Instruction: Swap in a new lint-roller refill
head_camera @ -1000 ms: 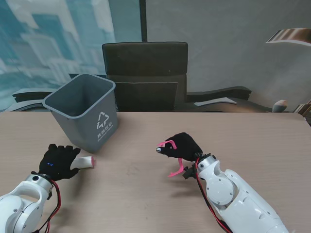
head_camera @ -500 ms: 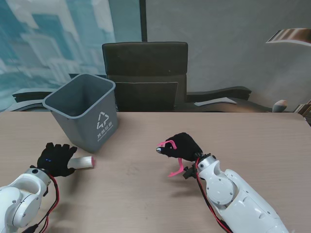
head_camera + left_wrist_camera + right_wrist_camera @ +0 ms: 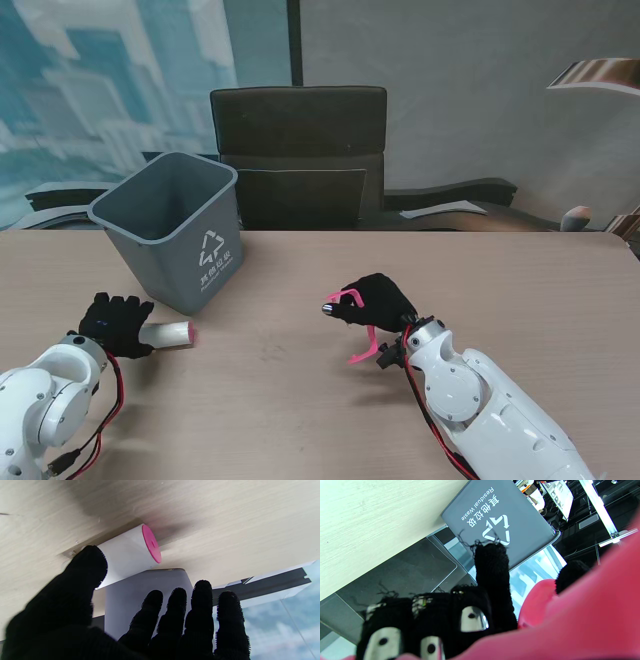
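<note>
The left hand [image 3: 115, 322] has drawn back along the white cylindrical refill roll with pink end cap [image 3: 172, 335]. It now covers only the roll's near end, fingers spread, thumb resting against it, nothing gripped. The roll lies on the table ahead of its fingertips, beside the grey plastic waste bin [image 3: 175, 226]. Judgement: regrasp pending. The right hand [image 3: 375, 298] stays clamped on the pink plastic roller handle [image 3: 362, 345].

Matt wood-grain table [image 3: 300, 400]; smooth grey plastic bin [image 3: 200, 250].

Black chair [image 3: 298, 155] behind wooden table [image 3: 520, 290], grey wall [image 3: 450, 90]
</note>
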Action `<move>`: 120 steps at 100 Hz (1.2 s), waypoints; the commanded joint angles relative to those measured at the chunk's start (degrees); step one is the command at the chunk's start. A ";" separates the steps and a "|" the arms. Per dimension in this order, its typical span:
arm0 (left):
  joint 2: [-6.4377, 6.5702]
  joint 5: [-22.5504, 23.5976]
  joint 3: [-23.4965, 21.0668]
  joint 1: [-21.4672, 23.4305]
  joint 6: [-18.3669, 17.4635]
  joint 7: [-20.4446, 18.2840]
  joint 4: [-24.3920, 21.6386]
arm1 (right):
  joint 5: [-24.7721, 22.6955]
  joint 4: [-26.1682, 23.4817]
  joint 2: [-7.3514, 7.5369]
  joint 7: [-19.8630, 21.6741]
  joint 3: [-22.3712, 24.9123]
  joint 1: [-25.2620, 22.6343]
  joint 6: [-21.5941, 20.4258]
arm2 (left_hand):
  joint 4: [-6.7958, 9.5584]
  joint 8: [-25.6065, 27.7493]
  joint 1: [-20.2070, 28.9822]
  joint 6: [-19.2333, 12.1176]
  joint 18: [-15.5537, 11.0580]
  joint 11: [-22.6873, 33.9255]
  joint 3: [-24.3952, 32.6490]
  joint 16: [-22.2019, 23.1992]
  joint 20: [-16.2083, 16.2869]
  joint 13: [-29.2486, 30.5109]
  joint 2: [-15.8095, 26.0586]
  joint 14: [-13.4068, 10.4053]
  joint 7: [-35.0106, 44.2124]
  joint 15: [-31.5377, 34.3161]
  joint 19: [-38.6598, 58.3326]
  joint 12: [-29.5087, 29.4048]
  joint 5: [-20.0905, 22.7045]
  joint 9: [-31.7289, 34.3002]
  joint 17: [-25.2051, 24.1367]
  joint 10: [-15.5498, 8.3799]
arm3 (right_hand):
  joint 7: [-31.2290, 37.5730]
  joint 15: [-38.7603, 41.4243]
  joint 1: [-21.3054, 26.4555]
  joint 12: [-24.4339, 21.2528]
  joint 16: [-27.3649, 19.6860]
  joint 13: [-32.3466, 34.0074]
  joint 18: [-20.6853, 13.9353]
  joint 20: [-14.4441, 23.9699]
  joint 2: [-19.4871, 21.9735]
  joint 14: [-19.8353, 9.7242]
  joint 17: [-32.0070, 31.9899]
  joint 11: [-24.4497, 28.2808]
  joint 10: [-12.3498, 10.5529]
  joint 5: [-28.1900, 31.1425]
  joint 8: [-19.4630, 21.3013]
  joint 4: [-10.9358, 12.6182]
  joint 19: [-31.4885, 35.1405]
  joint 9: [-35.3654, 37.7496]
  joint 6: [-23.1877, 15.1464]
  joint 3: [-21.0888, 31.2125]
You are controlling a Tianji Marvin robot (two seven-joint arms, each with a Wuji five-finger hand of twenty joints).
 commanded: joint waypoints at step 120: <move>1.03 -1.46 8.04 -7.70 4.89 -9.99 8.05 | -0.22 0.05 -0.06 0.83 0.17 -0.12 -0.38 | 0.89 8.20 5.16 -4.65 0.76 1.50 -5.87 1.40 3.89 3.28 6.34 2.25 14.16 4.18 8.49 -1.13 14.56 6.16 3.16 1.78 | -0.61 8.58 -1.67 0.51 0.97 -0.56 -19.05 0.58 1.65 -24.25 4.69 3.09 2.41 3.24 0.37 -2.19 14.09 3.01 2.94 0.75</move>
